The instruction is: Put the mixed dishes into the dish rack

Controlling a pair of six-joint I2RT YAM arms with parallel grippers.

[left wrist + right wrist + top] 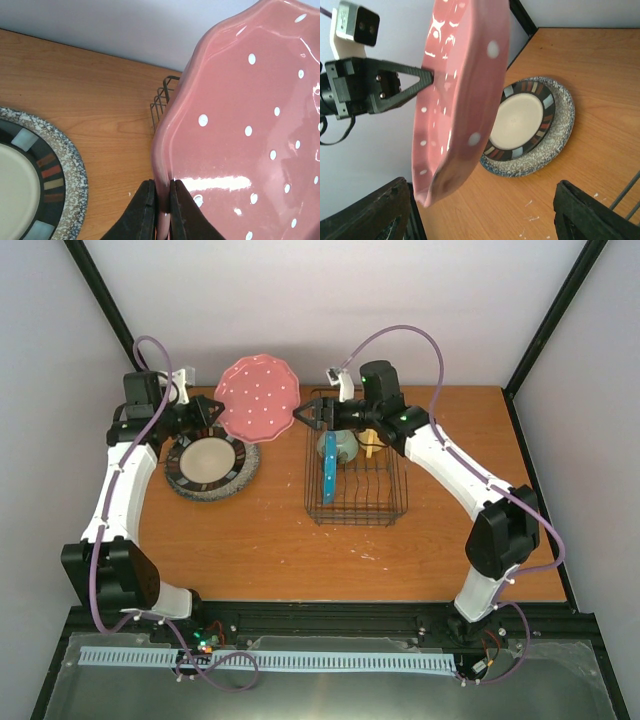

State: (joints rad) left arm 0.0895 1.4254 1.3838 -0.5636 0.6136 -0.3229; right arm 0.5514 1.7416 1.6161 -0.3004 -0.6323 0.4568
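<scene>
— Top external: what's the count?
— Four plates, one bowl, one mug, one rack. The pink-red dotted plate (258, 397), scalloped and glossy, hangs in the air over the far edge of the counter (300, 550). It is between the grey speckled plate (212, 462), lying flat near the far left corner, and the dish rack (355, 522), right of the middle. In that dark wire rack a blue dotted plate (329, 475) stands on edge. A pale green bowl (343, 447) and a yellow mug (372, 445) sit at the rack's far end.
— And the jaws?
— Left jaws are at the pink-red dotted plate's left rim, and right jaws are just at its right rim.
— Left wrist?
— Left jaws are clamped on the wavy rim. Beside them is the grey speckled plate, under a smaller plate with coloured blocks ringing a cream centre, on the wood-grain counter. A rack corner shows behind.
— Right wrist?
— Right jaws stand wide apart, gripping nothing. The pink-red dotted plate hangs tilted ahead of them, and I can't tell whether they touch it. The grey speckled plate lies flat beyond.
</scene>
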